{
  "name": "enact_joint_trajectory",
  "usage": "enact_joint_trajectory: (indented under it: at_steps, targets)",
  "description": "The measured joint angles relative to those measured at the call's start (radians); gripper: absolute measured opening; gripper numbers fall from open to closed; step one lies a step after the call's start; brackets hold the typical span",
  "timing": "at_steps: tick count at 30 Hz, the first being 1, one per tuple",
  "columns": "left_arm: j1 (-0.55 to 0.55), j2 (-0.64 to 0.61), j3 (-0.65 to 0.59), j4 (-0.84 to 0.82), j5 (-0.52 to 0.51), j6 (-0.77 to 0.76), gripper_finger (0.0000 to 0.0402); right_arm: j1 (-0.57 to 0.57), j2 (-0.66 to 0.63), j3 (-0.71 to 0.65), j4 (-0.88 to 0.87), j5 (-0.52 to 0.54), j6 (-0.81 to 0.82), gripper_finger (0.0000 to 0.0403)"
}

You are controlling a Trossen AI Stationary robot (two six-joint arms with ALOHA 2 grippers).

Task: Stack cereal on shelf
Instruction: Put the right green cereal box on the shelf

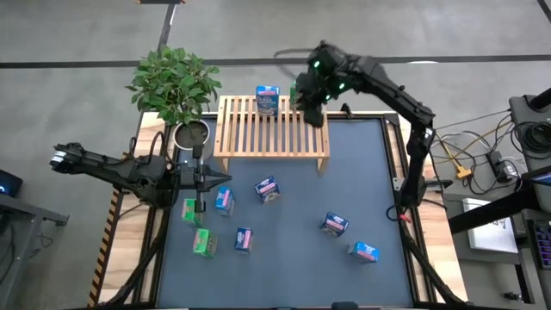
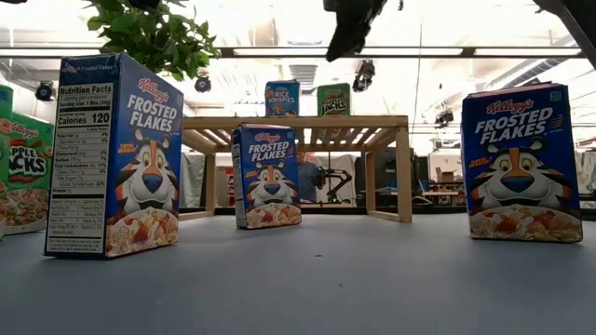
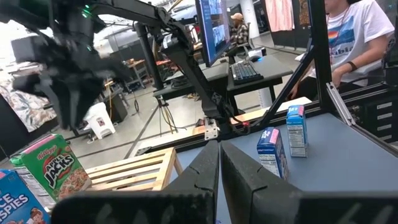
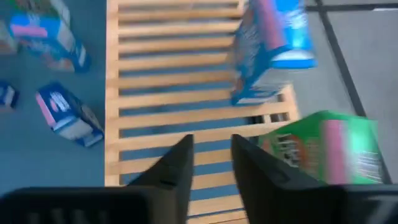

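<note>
Two boxes are up on the shelf (image 1: 271,127), and that is the score so far: a blue Rice Krispies box (image 1: 268,100) standing at the far edge of the slats, and a green Apple Jacks box (image 2: 333,100) just beside it, side by side in the low view. From above, the green one is mostly hidden under the right end effector (image 1: 312,110), which hovers over the shelf's far right part. Its wrist camera shows the fingers (image 4: 171,168) parted with nothing between them, the green box standing free just off to one side, so I judge that box set down and released.

The left end effector (image 1: 209,179) waits just off the shelf's near-left leg, beside the potted plant (image 1: 176,83), fingers pressed together and holding nothing.

Now the count off the shelf, on the counter (image 1: 293,258). I make it seven: a blue box (image 1: 267,189) in front of the shelf's middle, another blue (image 1: 224,200) near the left end effector, a green one (image 1: 189,210) beside that, a second green (image 1: 203,244) and a blue (image 1: 243,240) farther forward of the shelf, then two blues out right, (image 1: 335,225) and (image 1: 364,252). So nine in all, six blue and three green as best I can tell.

Two placed, seven to go: early days by my reckoning.
</note>
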Motion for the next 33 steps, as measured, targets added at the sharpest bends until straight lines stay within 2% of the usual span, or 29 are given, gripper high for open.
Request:
enact_joint_trajectory:
  at_steps: [4,10,13,20,26,33]
  targets:
    - [0.000,0.000,0.000,-0.003,0.000,0.000,0.0000,0.045,0.000,-0.110,0.048,0.217,-0.019,0.0017]
    - [0.000,0.000,0.000,-0.009,0.000,0.000,0.0000,0.044,0.001,-0.251,0.154,0.447,-0.022,0.0012]
    - [0.000,0.000,0.000,-0.013,0.000,-0.004,0.0000,0.031,0.001,-0.290,0.177,0.511,-0.033,0.0012]
    - [0.000,0.000,0.000,-0.013,0.000,-0.008,0.0000,0.014,0.001,-0.311,0.180,0.562,-0.046,0.0012]
    - [0.000,0.000,0.000,-0.013,0.000,-0.015,0.0000,0.015,0.001,-0.298,0.178,0.558,-0.049,0.0012]
    - [0.000,0.000,0.000,-0.012,0.000,-0.015,0.0000,0.021,0.001,-0.297,0.234,0.417,-0.031,0.0012]
